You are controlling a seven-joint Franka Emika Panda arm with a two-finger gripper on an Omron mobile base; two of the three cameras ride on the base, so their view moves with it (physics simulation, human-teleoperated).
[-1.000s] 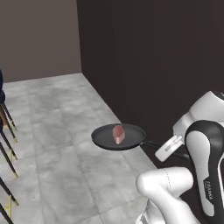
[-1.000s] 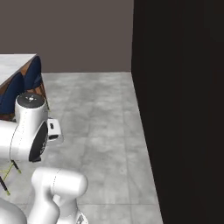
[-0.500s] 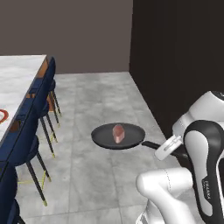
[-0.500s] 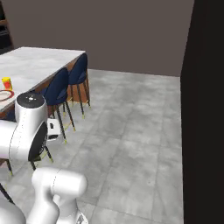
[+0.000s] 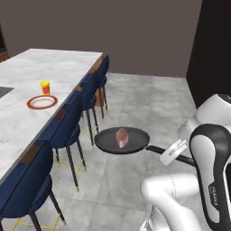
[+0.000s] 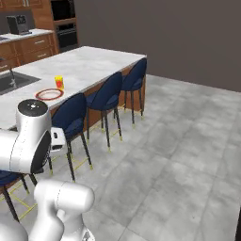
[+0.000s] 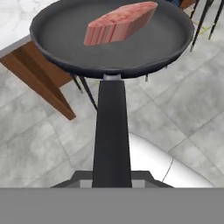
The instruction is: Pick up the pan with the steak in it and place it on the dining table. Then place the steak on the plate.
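The gripper [image 5: 178, 152] was closed on the handle of the pan [image 5: 122, 140], holding it level in the air above the grey tiled floor [image 5: 135, 99], out in front of the arm. In the hand view the handle ran straight up from between the fingers to the pan [image 7: 111, 39], and the steak [image 7: 119, 22] lay inside it, toward the far half of the bowl. From the left base view the steak [image 5: 122, 137] sat near the middle of the pan, pinkish-red with a paler edge. The pan hung just beside the row of blue chairs [image 5: 67, 131] that lined the near side of the table [image 5: 49, 67], and was not over the tabletop. The plate [image 5: 42, 102] lay flat on the marble, well apart from the pan, with a small yellow cup [image 5: 45, 87] with a red band standing just behind it. In the right base view the table [image 6: 94, 63] stretched away to the left with the plate [image 6: 49, 94] and the cup [image 6: 59, 82] on it, a dark sink [image 6: 12, 82] set into the top beyond them, and the chairs [image 6: 108, 96] along its edge. Wooden cabinets [image 6: 28, 47] with a built-in oven [image 6: 66, 23] stood against the far wall.
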